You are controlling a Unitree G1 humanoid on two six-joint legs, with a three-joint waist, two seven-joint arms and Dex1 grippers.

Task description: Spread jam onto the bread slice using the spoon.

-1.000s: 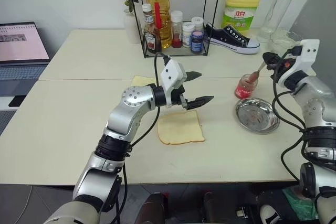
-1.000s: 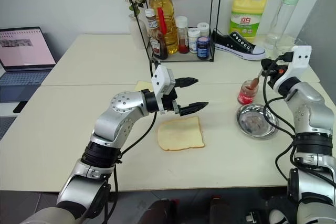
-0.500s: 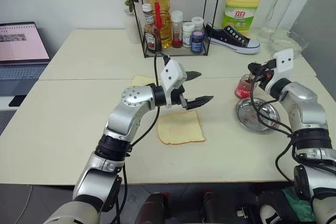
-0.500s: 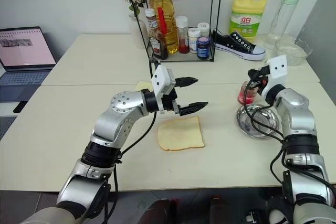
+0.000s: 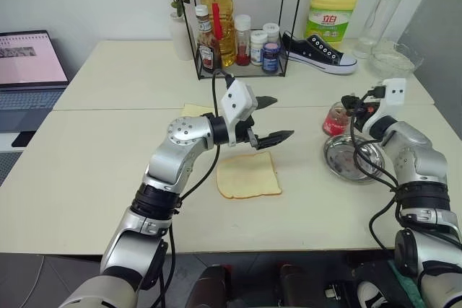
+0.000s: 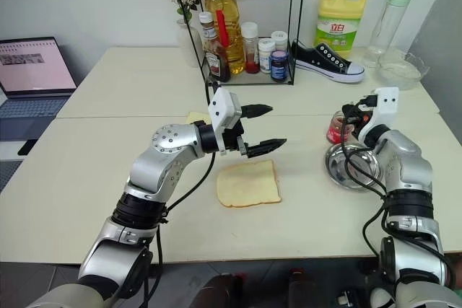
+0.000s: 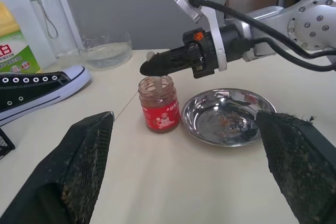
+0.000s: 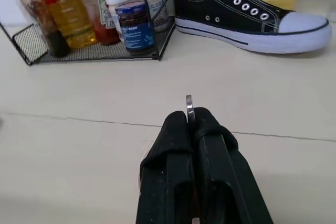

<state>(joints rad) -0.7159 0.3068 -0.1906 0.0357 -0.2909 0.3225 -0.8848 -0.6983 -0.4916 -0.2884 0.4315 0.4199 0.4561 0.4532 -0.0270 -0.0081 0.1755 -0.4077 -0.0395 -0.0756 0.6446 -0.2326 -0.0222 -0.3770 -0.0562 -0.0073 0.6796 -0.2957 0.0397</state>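
The glossy red-pink jam sits in its small clear glass jar (image 7: 158,104) with a red label, standing upright on the pale cream counter (image 5: 108,171) just beside a round shallow steel dish (image 7: 229,116). From the left wrist view I can see my slim silver metal spoon (image 7: 155,81) reaching down into the open mouth of the jar, its handle pinched between the black fingers of my right gripper (image 7: 157,65), which are clamped tight on it; a sliver of the handle end also pokes up between them in the right wrist view. I cannot tell how deep the bowl is or whether it has picked up any jam.

The squarish pale cream bread slice (image 5: 248,175) with a thin tan crust lies flat on the counter, well apart from the jar. Its top looks bare. A second, yellower slice (image 5: 195,110) peeks out behind my left arm.

My left gripper (image 5: 273,118) hovers above the far edge of the bread slice, pointing toward the jar, with its fingers spread wide and holding nothing.

I judge I am at the scooping step: spoon in the jar, nothing spread yet. Next I need to load the spoon, lift it straight out without tipping the unsteadied jar, then carry it level across to the bread slice. My left arm hangs right over that landing spot, so I would mind the clearance there.
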